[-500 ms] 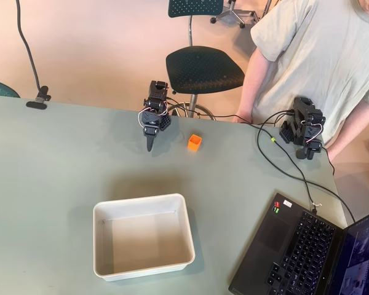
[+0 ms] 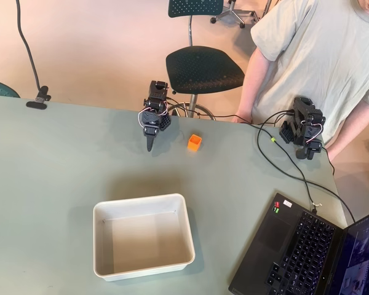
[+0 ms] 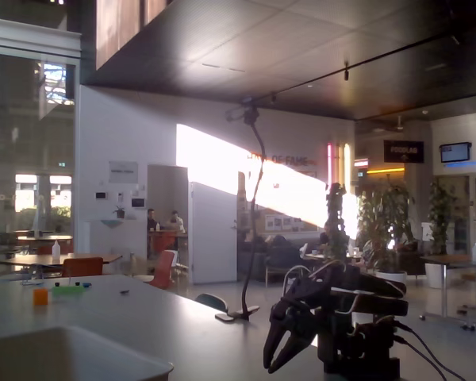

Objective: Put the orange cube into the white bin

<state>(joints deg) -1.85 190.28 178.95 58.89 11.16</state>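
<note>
On the pale green table nothing has shifted from half a second ago, so the task has yet to begin. Overhead, the black two-finger gripper (image 2: 150, 146) hangs with fingers together, empty, near the small orange plastic cube (image 2: 194, 142), square-sided with no long axis. The shallow white plastic bin (image 2: 101, 212) sits nearer the camera, well apart.

Overhead view looks steeply down on the table (image 2: 55, 160); low fixed view faces across it; both share the gripper (image 3: 276, 349).

Orange lettering (image 3: 289, 159) on the far wall (too blurred) cannot be read.
</note>
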